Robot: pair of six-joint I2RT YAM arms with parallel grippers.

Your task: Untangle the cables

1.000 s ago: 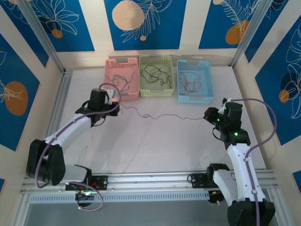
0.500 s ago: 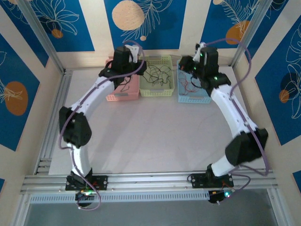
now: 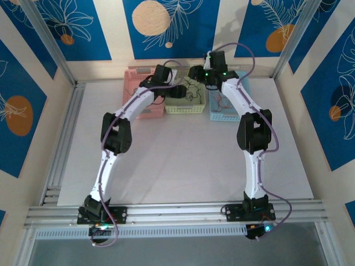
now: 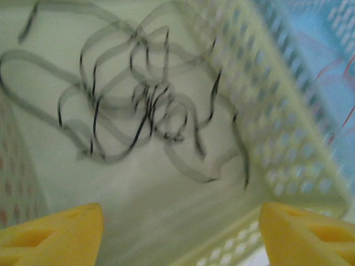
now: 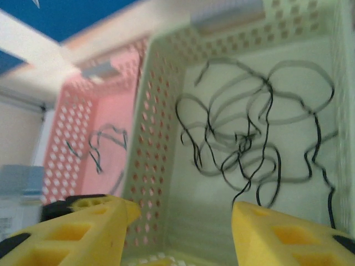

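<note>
Both arms have swung in from the side baskets since half a second ago. The left one came off the pink plastic basket full of holes (image 3: pixel 145 112), and the right one off the light blue plastic basket (image 3: pixel 227 116). Now they meet over the pale green plastic basket (image 3: pixel 186 109) at the top middle of the overhead view.

The thin black wires (image 4: pixel 147 105) lie in a loose, loopy pile on the floor of the green basket. A thin dark wire (image 5: pixel 102 138) sits in the pink basket, and a thin red wire (image 4: pixel 338 64) in the blue one.

My left gripper (image 4: pixel 182 216) has its yellow fingers spread wide with nothing between them. My right gripper (image 5: pixel 183 213) is the same — apart and bare.

I think I have just let the untangled cable go onto the black pile. The pile looks crossed over itself in the middle. Next I would draw both empty arms back and leave the pile in the green basket.

Both arms are stretched far out to the back, with the wrists tipped down into the basket.
</note>
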